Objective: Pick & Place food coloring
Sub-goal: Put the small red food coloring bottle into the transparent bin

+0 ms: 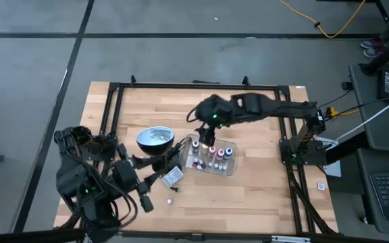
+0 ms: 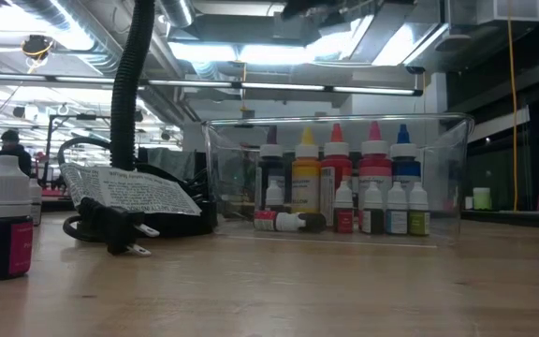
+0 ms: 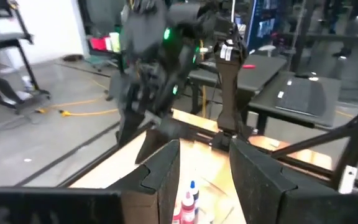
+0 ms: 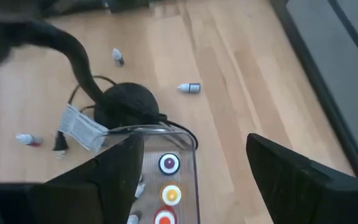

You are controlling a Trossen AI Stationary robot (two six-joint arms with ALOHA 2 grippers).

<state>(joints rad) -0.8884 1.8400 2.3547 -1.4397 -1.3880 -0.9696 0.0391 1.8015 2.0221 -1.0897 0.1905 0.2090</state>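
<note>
Several food coloring bottles [image 1: 211, 155] stand upright in a clear tray [image 1: 229, 170] at mid-table; the low view shows tall bottles [image 2: 336, 168] behind small ones, and one lying on its side [image 2: 288, 221]. Loose bottles lie on the wood [image 1: 169, 200], [image 4: 189, 88], [image 4: 117, 57], [image 4: 28, 140]. My right gripper [image 1: 206, 133] hangs open high above the tray's far-left end, with nothing between its fingers [image 4: 194, 149]. My left gripper [image 3: 205, 158] is raised at the near left, near level, open and empty, pointing toward the tray.
A black lamp with a round silvery head [image 1: 155, 138] and a dark base [image 4: 129, 102] stands just left of the tray; its cord, plug and paper tag [image 1: 173, 176] lie in front. A black frame [image 1: 113, 86] borders the table. One bottle [image 2: 3, 225] stands near the front edge.
</note>
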